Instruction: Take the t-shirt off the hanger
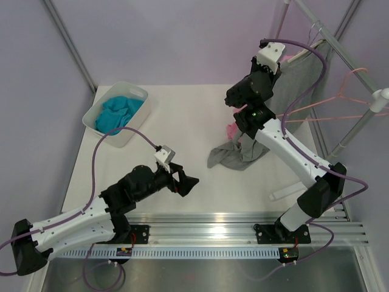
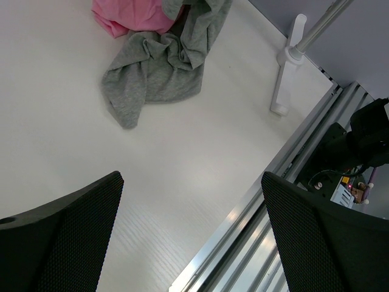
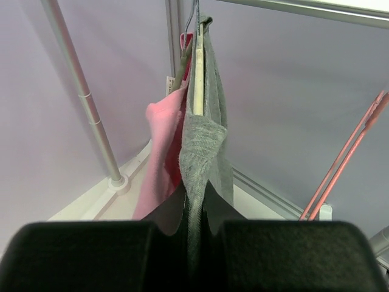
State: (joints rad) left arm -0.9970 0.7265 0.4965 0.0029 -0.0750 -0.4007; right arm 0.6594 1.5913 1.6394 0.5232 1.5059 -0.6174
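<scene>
Nearest my right wrist lens: right claw (image 3: 194, 213), fingers pressed together on a fold of the t-shirt (image 3: 203, 140), the grey cloth running straight up out of the pinch.

Item, t-shirt: grey, hanging at the far right corner of the surface (image 1: 194, 115), draped over the hanger (image 3: 198, 79), which shows as a pale cream edge between the two layers of cloth.

Item, hook (image 3: 196, 15): silver, rising from the hanger toward the rack bar overhead.

Item, pink t-shirt (image 3: 161, 140): hanging just beside the grey one, on its left in my wrist view, touching it.

Item, grey fabric heap (image 2: 158, 67): crumpled on the surface beneath the rack, with pink cloth at its far edge. My right arm hides whether it joins the hanging t-shirt.

Item, left claw (image 2: 191, 182): fingers spread wide, holding nothing, hanging over bare surface near the front rail (image 1: 213, 228), well apart from the heap.

Item, pink wire hangers (image 1: 343, 97): on the rack, to the right of the t-shirt.

Item, white bin (image 1: 137, 94): far left of the surface, teal cloth (image 1: 118, 112) inside.
</scene>
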